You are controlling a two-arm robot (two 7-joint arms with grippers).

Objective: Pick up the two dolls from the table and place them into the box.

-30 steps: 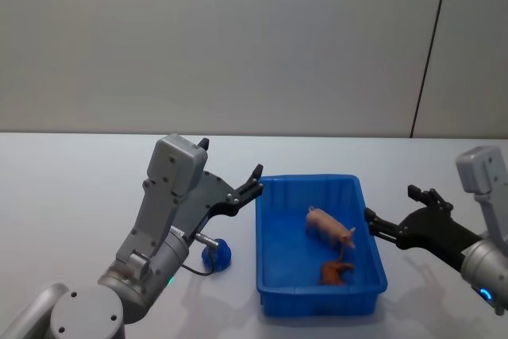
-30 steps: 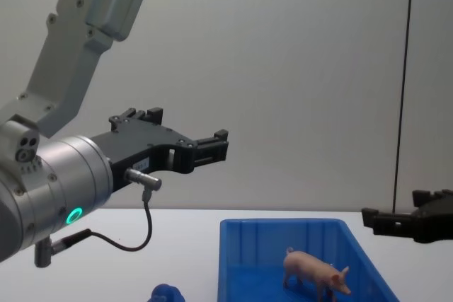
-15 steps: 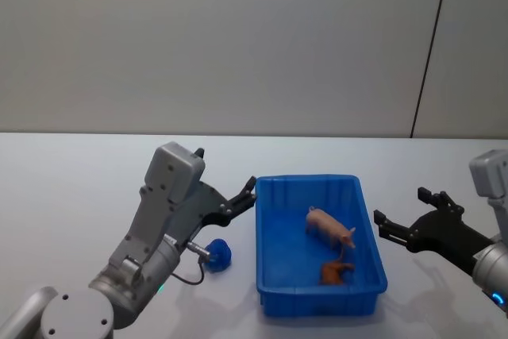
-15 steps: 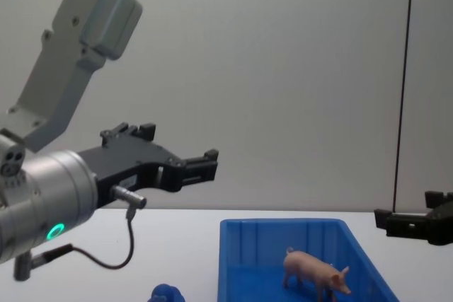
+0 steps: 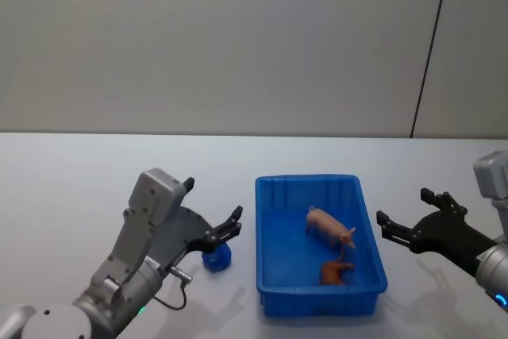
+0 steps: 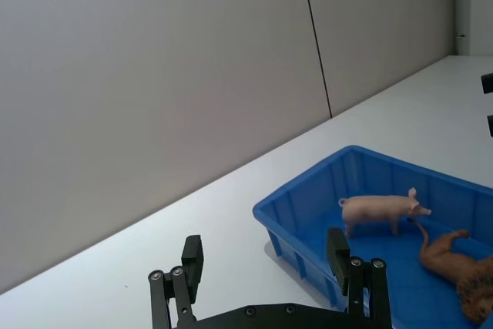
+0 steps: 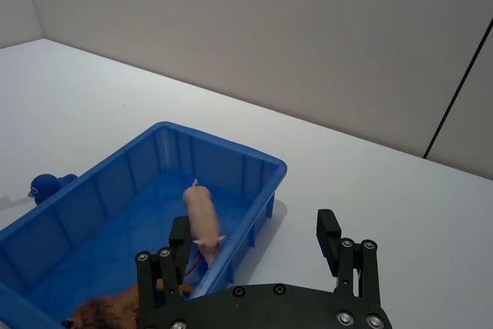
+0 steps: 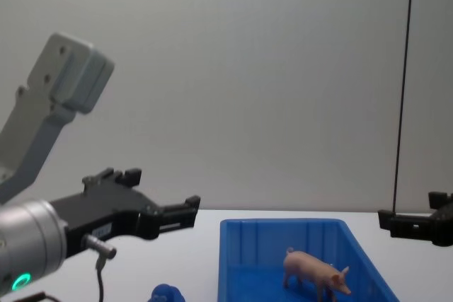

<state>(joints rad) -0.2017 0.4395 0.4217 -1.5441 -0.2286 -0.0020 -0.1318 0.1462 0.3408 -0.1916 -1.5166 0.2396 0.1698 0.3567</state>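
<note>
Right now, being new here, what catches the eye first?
The bright blue box holds a pink pig and a brown animal figure. A dark-blue figure sits on the table to its left, near the open left gripper; the open right gripper hovers on the box's right.

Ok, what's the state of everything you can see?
Box: upright on the table.
Pig: standing in the box.
Brown animal: in the box, beside the pig.
Blue doll: on the table, left of the box, not held.
Left gripper: open, empty, by the blue doll.
Right gripper: open, empty, right of the box.
</note>
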